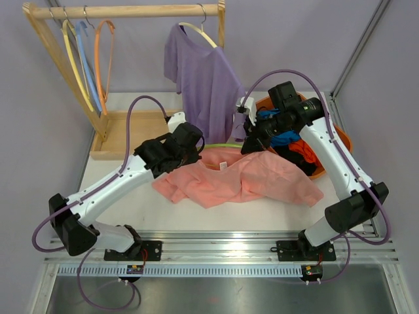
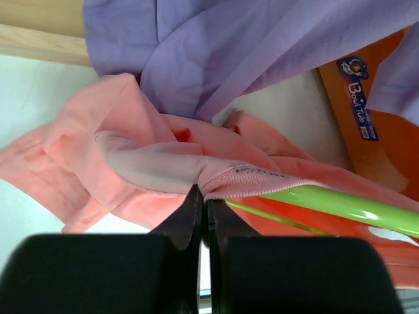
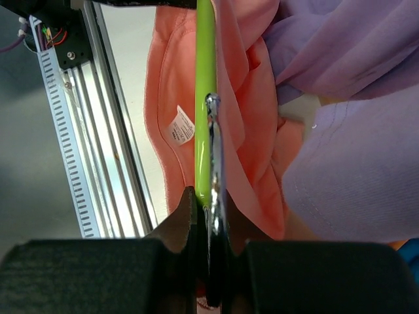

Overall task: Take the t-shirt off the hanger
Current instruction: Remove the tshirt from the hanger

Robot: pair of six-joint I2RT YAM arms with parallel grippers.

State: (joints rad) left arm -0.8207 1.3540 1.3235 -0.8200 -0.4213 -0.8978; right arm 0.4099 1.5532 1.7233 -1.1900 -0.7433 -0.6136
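The left pincer (image 2: 203, 196) is closed tight on the ribbed collar (image 2: 243, 178) of the pink t-shirt (image 2: 124, 160), just where the collar wraps the green hanger (image 2: 340, 207). The right pincer (image 3: 208, 199) is clamped on that hanger near its middle, beside the metal hook (image 3: 216, 140). The shirt hangs crumpled above the surface (image 1: 216, 219) between the two arms, with the hanger inside its neck opening.

The step in hand is judged to be peeling the collar off one hanger arm. It is best done with the hanger held steady by the right pincer while the collar is drawn leftward along the rod, so the rib is slid past the tip rather than stretched. Only fabric should be gripped; if the rod is pinched too, nothing will slide. The purple t-shirt (image 1: 206, 85) hanging just behind could be snagged, so the pull is best kept low.
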